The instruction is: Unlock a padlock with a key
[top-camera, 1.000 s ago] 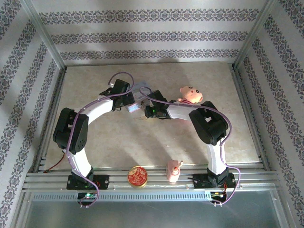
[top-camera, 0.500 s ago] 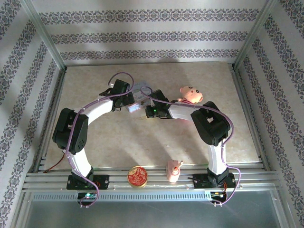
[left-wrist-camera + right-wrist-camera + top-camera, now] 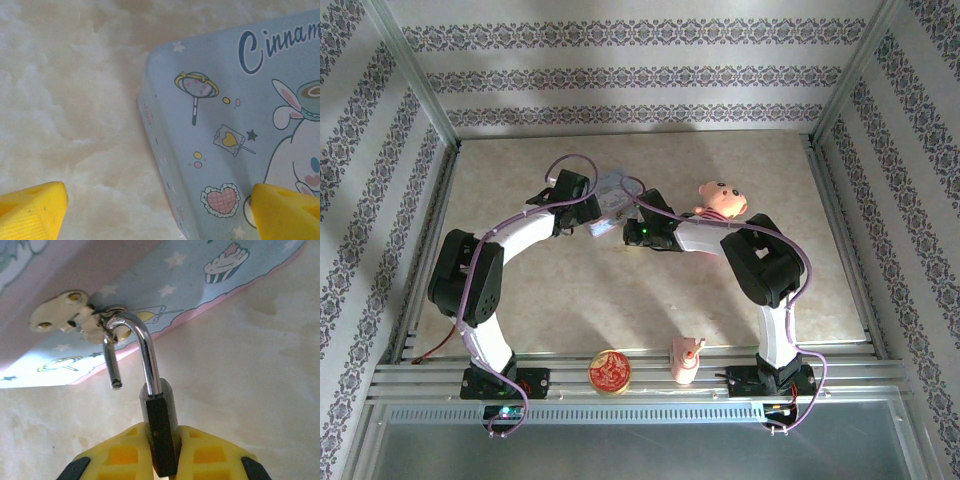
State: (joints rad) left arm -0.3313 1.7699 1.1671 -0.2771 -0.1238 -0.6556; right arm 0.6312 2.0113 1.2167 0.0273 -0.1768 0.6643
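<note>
**Padlock open on tin's hasp, right claw pinching its body**

Right wrist view: the padlock [image 3: 159, 435], a small dark body, sits at 6 o'clock of the frame. It is pinched btwn the yellow pads [image 3: 120, 455] of the right claw [image 3: 160, 452], which are pressed onto its two flat sides. Its silver shackle [image 3: 142, 347] runs up toward 12 o'clock, bends over to 10 o'clock & passes thru the ring of the pale hasp [image 3: 62, 315] on the side of the pale blue tin [image 3: 210, 280]. The shackle's short leg hangs free, end clear of the body, so the lock stands open but is hooked on the hasp. Marbled table [image 3: 260, 370] lies behind.

Left wrist view: left claw [image 3: 157, 215] is spread wide. One yellow finger [image 3: 30, 212] at 8 o'clock is over bare table, the other at 4 o'clock over the tin's printed lid, w/ the lid's corner btwn them. Contact w/ the tin: cannot tell.

Top view: both arms curve in & meet at the tin, approx 11 o'clock from table ctr. Left arm comes in from 8 o'clock, right arm from 4 o'clock. A pink pig toy [image 3: 723, 198] is at 3 o'clock of the tin, just beside the right arm. A round red tin [image 3: 610, 371] & a small pink figure [image 3: 686, 360] are at 6 o'clock by the near rail, well apart from the blue tin.
</note>
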